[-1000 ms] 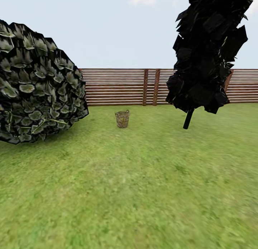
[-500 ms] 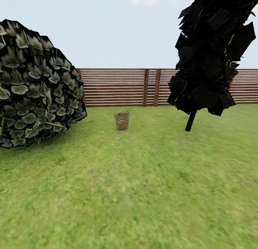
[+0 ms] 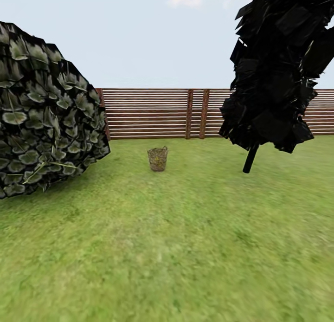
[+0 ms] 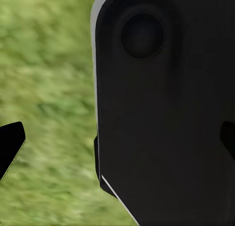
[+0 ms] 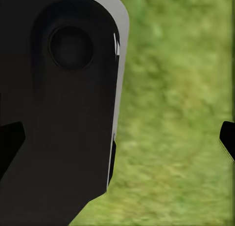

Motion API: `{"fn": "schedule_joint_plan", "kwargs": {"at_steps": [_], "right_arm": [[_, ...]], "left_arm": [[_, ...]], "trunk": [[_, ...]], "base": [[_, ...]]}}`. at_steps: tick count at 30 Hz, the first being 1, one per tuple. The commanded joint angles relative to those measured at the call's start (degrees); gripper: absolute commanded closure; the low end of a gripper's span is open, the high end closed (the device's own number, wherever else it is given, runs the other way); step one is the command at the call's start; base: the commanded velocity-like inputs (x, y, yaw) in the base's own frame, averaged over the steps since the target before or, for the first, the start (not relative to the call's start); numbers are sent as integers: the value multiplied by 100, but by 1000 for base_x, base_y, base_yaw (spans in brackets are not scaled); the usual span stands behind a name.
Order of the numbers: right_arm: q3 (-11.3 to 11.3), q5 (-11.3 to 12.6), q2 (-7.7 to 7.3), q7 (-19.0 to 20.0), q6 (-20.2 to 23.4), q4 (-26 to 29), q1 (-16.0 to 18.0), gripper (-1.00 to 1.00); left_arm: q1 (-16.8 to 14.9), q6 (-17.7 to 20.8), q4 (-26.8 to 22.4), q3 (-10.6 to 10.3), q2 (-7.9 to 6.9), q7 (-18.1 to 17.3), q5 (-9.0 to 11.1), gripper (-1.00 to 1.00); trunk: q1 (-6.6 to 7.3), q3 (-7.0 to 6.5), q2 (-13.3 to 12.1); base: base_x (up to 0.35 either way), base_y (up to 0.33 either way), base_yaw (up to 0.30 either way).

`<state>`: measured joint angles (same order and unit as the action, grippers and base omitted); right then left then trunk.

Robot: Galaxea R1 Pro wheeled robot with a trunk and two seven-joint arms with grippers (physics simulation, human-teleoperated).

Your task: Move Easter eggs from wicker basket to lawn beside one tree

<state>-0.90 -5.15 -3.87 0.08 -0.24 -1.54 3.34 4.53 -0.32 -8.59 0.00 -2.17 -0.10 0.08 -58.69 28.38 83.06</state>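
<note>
in the left wrist view the left gripper (image 4: pixel 117 138) is seen with its two dark fingertips (image 4: pixel 11 143) spread wide at opposite edges of the picture, nothing between them but a black robot body panel (image 4: pixel 161 113) and blurred grass. in the right wrist view the right gripper (image 5: pixel 117 138) is likewise spread apart and holds nothing, a similar dark panel (image 5: pixel 58 103) being seen beside green turf. in the head view the lawn (image 3: pixel 176 247) is spread across the whole foreground, green with faint yellowish patches. farther off, near the middle, the wicker basket (image 3: pixel 157 158) is stood upright on the grass; yellowish colour is glimpsed through the weave, but the eggs cannot be told apart at this range. a big round bush (image 3: pixel 44 111) of grey-green leaves is set to the left of the basket, and a dark-leaved tree (image 3: pixel 278 67) with a thin leaning trunk is set to its right, both well apart from it. behind everything a brown slatted fence (image 3: pixel 153 113) is run across the garden under a pale sky.
</note>
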Motion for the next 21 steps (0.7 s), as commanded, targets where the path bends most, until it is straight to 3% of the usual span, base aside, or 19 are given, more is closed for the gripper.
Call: {"fn": "schedule_joint_plan", "kwargs": {"at_steps": [1, 21], "right_arm": [[-6, -54, -1, 1, -3, -13, 8, -100], [-3, -53, -1, -3, -3, -13, 8, -100]], "left_arm": [[4, -3, -12, 0, -1, -1, 1, -100], [4, -3, -12, 0, 6, 1, 1, -100]], "trunk": [[-3, 4, 2], [-3, 4, 2]], "base": [[330, 0, 0], [330, 0, 0]]}}
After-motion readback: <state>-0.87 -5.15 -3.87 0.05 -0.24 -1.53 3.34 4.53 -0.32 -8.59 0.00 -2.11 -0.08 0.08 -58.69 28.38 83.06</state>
